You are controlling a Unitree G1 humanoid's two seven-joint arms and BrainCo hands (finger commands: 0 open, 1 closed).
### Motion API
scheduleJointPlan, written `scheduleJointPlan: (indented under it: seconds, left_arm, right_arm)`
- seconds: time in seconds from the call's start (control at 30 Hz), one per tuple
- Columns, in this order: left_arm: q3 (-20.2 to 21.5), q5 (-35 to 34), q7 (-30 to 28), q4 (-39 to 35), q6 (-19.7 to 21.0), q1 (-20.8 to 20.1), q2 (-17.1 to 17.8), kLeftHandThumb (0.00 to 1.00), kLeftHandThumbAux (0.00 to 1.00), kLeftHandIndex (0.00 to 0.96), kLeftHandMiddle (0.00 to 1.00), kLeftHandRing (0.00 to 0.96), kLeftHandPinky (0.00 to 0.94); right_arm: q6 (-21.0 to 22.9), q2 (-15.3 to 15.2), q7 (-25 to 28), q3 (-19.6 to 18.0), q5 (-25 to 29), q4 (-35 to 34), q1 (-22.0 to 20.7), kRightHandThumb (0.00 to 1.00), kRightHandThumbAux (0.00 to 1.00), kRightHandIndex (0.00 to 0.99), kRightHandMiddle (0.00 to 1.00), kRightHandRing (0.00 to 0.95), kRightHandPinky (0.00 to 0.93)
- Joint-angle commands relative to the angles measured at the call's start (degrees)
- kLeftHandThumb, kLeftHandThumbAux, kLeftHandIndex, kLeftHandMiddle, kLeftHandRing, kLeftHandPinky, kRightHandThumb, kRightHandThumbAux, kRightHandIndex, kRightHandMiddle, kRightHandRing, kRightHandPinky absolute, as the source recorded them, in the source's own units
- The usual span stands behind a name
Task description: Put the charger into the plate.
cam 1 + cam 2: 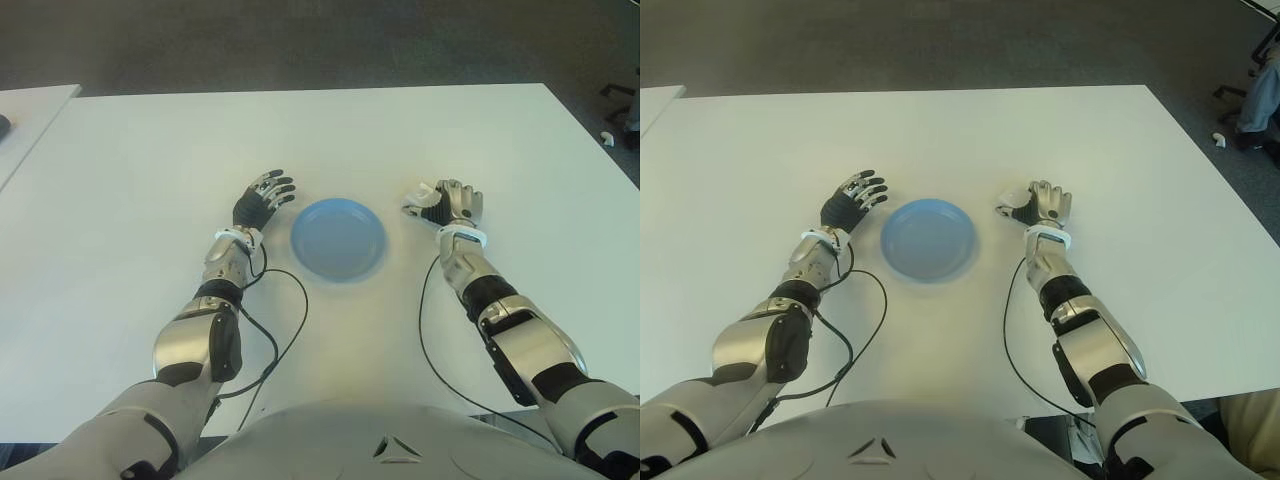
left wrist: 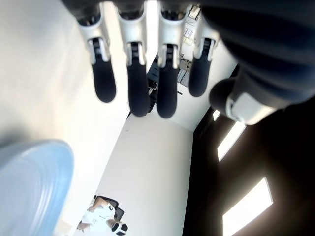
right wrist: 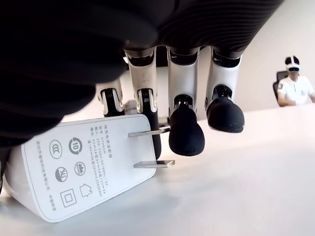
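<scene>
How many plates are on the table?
1. The blue plate sits on the white table between the left hand and the right hand, which is closed on the charger. None seems hidden.

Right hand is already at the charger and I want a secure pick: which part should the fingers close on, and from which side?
Grip the charger by its white body, across the broad flat sides, coming from the side with the right hand that is beside it. It lies on the table with its two prongs sticking out sideways, so keep the fingers off those.
</scene>
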Motion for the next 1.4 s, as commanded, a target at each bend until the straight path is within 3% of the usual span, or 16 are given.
scheduleJointPlan:
  seconds: [0.03, 0.27, 0.57, 0.73, 1.0, 1.4]
  left_arm:
    - [0.0, 0.4, 1.2, 0.5, 1.0, 1.7, -0.4, 0.000, 0.512, 0.301, 0.377, 0.363, 0.345]
    - [0.0, 0.4, 0.9, 0.6, 1.0, 1.7, -0.3, 0.000, 0.518, 0.298, 0.372, 0.361, 0.344]
    - [0.3, 0.1, 1.0, 1.0, 1.7, 1.5, -0.3, 0.000, 0.528, 0.295, 0.372, 0.361, 0.349]
    - [0.8, -0.4, 1.0, 1.3, 2.4, 1.2, -0.4, 0.000, 0.530, 0.294, 0.371, 0.362, 0.349]
    - [2.0, -1.3, 0.9, 1.6, 3.9, 0.9, -0.7, 0.000, 0.533, 0.292, 0.367, 0.360, 0.344]
    - [2.6, -1.6, 2.1, 1.5, 4.7, 0.7, -1.2, 0.000, 0.537, 0.302, 0.373, 0.363, 0.353]
  right_arm:
    - [-1.5, -0.3, -0.7, -0.3, 0.9, 0.7, 2.6, 0.849, 0.677, 0.402, 0.519, 0.782, 0.818]
    - [-2.1, -1.9, -1.4, -1.8, 1.1, -4.3, 1.7, 0.849, 0.677, 0.400, 0.521, 0.798, 0.829]
    - [3.4, -4.2, 3.5, -3.4, -1.8, -25.4, 4.2, 0.850, 0.677, 0.401, 0.523, 0.807, 0.828]
    - [5.2, -3.5, 6.4, -3.4, -3.7, -37.3, 6.1, 0.851, 0.676, 0.403, 0.523, 0.808, 0.823]
    - [6.2, -0.6, 10.6, -2.0, -5.9, -42.6, 5.8, 0.853, 0.675, 0.405, 0.523, 0.814, 0.803]
    - [1.2, 1.6, 15.1, 0.6, -5.9, -43.4, 6.7, 0.852, 0.675, 0.406, 0.518, 0.812, 0.803]
